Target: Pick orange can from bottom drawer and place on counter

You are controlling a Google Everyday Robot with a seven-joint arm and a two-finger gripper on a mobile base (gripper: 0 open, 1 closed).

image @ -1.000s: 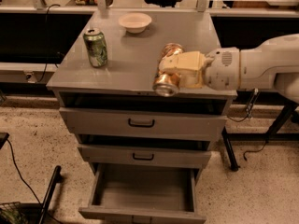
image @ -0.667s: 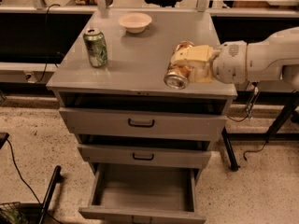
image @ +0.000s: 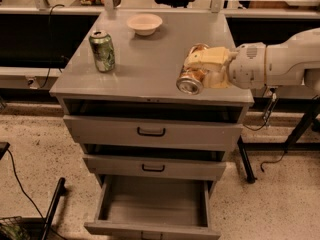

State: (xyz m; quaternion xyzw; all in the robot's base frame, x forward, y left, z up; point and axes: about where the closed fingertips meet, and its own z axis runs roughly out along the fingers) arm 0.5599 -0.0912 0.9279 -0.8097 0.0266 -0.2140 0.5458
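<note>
My gripper (image: pixel 202 69) reaches in from the right over the right side of the counter (image: pixel 150 59). It is shut on the orange can (image: pixel 191 77), which lies tilted on its side with a silver end facing the camera, just above or at the counter's front right part. The bottom drawer (image: pixel 154 204) is pulled open below and shows a plain grey interior with nothing in it.
A green can (image: pixel 102 50) stands upright on the counter's left side. A white bowl (image: pixel 144 23) sits at the counter's back middle. The two upper drawers (image: pixel 151 132) with black handles are slightly ajar. Cables and a black bar lie on the floor at the left.
My gripper with the orange can has moved right and a little back over the counter, then stayed about level.
</note>
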